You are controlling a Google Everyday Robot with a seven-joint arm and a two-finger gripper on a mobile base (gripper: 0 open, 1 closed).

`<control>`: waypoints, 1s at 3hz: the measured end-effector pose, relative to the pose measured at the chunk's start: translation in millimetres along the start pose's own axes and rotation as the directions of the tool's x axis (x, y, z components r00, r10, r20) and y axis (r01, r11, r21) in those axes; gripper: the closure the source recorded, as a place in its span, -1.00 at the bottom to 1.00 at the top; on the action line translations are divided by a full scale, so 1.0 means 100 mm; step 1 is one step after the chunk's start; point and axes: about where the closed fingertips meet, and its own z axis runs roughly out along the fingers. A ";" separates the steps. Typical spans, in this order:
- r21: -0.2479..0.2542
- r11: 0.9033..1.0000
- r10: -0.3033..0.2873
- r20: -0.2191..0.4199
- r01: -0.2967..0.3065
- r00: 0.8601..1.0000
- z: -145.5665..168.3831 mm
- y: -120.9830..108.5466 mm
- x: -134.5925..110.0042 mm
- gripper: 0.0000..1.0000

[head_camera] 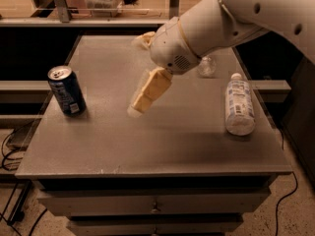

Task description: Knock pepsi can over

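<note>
The pepsi can [67, 90] is dark blue with a silver top and stands upright near the left edge of the grey table [157, 146]. My gripper [138, 75] hangs over the middle of the table, to the right of the can and well apart from it. It is open and empty. One cream finger [147, 90] points down and left, its tip well above the tabletop. The other finger [144, 39] sticks out behind the white wrist.
A clear plastic bottle with a white label [239, 107] lies on its side at the table's right. A small clear bottle [206, 66] sits behind my arm. Drawers are under the table's front edge, and shelving stands along the back.
</note>
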 end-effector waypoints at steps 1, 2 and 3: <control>-0.014 1.000 0.010 0.074 -0.009 0.997 0.32 -0.20 -0.18 -1.00; -0.014 1.000 0.010 0.074 -0.009 0.997 0.32 -0.20 -0.18 -1.00; -0.036 0.999 0.007 0.116 -0.002 0.993 0.51 -0.20 -0.24 -1.00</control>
